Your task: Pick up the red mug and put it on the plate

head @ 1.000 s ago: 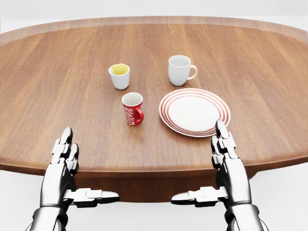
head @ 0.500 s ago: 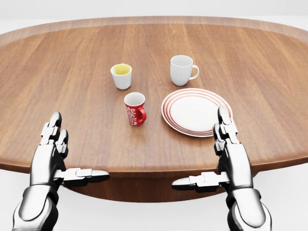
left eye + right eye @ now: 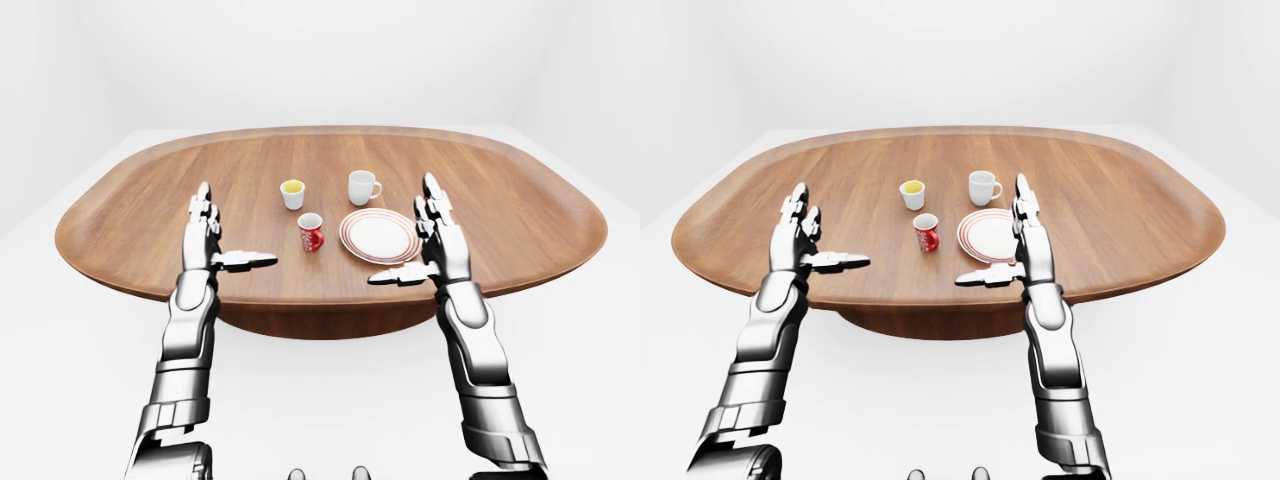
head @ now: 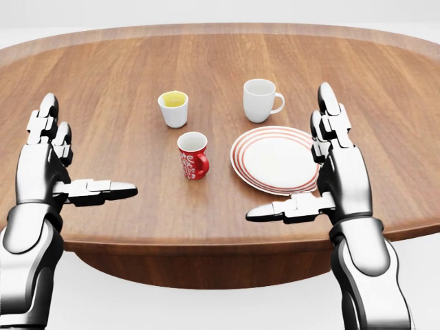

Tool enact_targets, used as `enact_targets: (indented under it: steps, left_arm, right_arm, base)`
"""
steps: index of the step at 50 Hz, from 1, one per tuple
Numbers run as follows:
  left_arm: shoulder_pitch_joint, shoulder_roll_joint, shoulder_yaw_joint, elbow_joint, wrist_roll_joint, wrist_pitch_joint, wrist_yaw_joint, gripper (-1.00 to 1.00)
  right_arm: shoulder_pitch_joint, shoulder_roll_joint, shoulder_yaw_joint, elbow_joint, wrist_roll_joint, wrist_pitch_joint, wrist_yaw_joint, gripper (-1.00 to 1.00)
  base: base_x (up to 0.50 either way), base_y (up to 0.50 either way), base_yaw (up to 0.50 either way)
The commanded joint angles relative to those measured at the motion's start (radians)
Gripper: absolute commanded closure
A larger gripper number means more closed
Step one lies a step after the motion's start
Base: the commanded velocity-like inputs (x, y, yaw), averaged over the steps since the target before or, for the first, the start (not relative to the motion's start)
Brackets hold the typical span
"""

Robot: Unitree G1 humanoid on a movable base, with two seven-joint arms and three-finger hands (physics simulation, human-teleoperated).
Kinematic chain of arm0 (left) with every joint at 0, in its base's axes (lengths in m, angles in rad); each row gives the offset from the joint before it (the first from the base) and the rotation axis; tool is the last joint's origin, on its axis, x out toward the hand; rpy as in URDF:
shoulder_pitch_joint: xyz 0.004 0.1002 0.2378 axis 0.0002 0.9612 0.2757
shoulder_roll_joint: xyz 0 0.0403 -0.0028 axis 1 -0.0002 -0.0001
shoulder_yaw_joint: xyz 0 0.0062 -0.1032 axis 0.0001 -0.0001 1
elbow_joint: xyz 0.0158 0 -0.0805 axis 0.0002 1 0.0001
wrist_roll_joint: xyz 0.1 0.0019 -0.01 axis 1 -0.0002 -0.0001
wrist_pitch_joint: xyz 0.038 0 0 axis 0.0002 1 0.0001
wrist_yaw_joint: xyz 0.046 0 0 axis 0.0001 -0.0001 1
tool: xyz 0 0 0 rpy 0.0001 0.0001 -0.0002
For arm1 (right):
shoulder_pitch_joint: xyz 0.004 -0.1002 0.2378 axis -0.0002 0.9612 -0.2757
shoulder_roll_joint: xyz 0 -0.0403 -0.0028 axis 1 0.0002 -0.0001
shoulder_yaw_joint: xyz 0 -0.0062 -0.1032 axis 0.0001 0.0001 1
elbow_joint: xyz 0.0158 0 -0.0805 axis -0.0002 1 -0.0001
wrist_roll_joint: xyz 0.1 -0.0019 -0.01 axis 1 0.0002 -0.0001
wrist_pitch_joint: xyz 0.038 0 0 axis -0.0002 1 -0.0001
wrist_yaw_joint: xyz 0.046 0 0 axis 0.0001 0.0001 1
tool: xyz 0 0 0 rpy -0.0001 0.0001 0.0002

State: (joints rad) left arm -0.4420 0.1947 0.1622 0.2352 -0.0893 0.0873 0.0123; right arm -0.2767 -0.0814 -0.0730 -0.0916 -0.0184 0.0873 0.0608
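The red mug [image 4: 192, 155] stands upright on the wooden table [image 4: 103, 75], near the middle of the head view, handle to the right. The white plate [image 4: 273, 159] with red rings lies just right of it. My left hand [image 4: 69, 165] is open, raised over the table's near edge far left of the mug. My right hand [image 4: 313, 168] is open, fingers up, thumb pointing left, over the plate's right rim. Both hands hold nothing.
A small white cup [image 4: 173, 108] with yellow inside stands above the red mug. A plain white mug [image 4: 260, 100] stands above the plate. The oval table's near edge [image 4: 206, 242] runs below my hands; white floor lies around it.
Both hands have risen and moved up over the table; the left hand went further left, the right hand now overlaps the plate's right edge. The mug and plate have not moved.
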Motion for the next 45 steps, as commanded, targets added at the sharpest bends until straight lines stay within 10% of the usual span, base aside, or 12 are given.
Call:
enact_targets:
  steps: [1, 45]
  left_arm:
    - [-0.053, 0.018, 0.004, 0.018, -0.002, 0.0, 0.007, -1.0]
    - [-0.034, 0.011, 0.005, -0.059, 0.012, 0.0, 0.018, -1.0]
  right_arm:
    - [-0.047, -0.012, -0.009, 0.015, -0.003, 0.0, 0.003, -1.0]
    - [-0.046, -0.012, -0.003, -0.009, -0.026, 0.0, 0.018, -1.0]
  base:
    - [0.0, 0.0, 0.0]
    - [0.2, 0.0, 0.0]
